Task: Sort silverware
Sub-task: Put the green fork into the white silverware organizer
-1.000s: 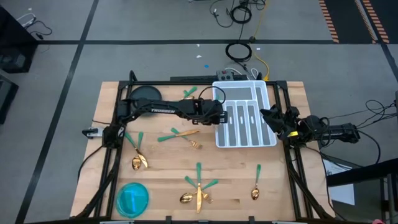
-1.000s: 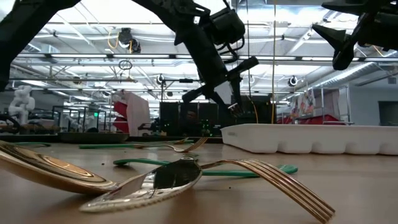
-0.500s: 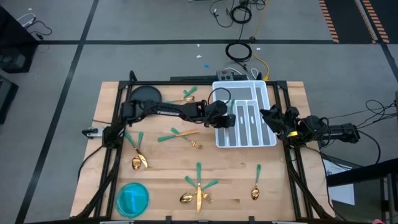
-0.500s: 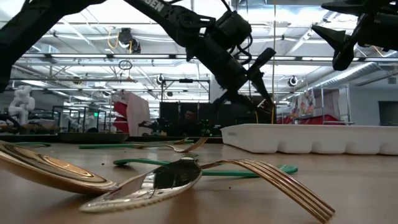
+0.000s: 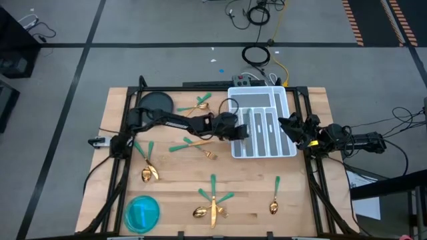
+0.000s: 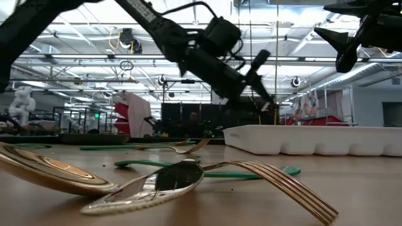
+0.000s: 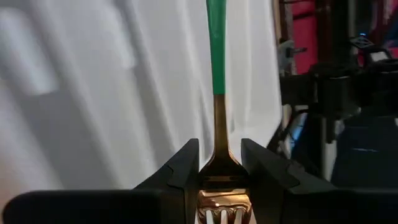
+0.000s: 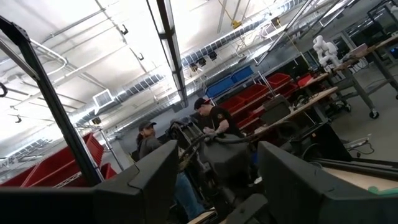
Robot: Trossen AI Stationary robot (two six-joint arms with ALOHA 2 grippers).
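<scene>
1. Above the left edge of the white tray [image 5: 283, 150], the left gripper [image 5: 241, 131] is seen raised off the tabletop [image 5: 173, 180], its fingers [image 7: 181, 171] pinching a fork [image 7: 217, 124] at the neck just behind the gold tines, the green handle pointing away over the tray.
2. At the tray's right edge, the right gripper [image 5: 288, 125] is held in the air with fingers spread and nothing between them.
3. Silverware is noted loose on the tabletop: a spoon [image 5: 146, 167] near the left side, a fork [image 5: 195, 143] and further pieces at centre, a cluster [image 5: 212, 200] at the near edge, a spoon [image 5: 274, 197] to its right, and pieces [image 5: 201, 103] beside the dark plate [image 5: 155, 103].
4. A blue round dish [image 5: 142, 213] is recorded at the near left corner.
5. Two people are visible in the room beyond, in the right wrist view.
</scene>
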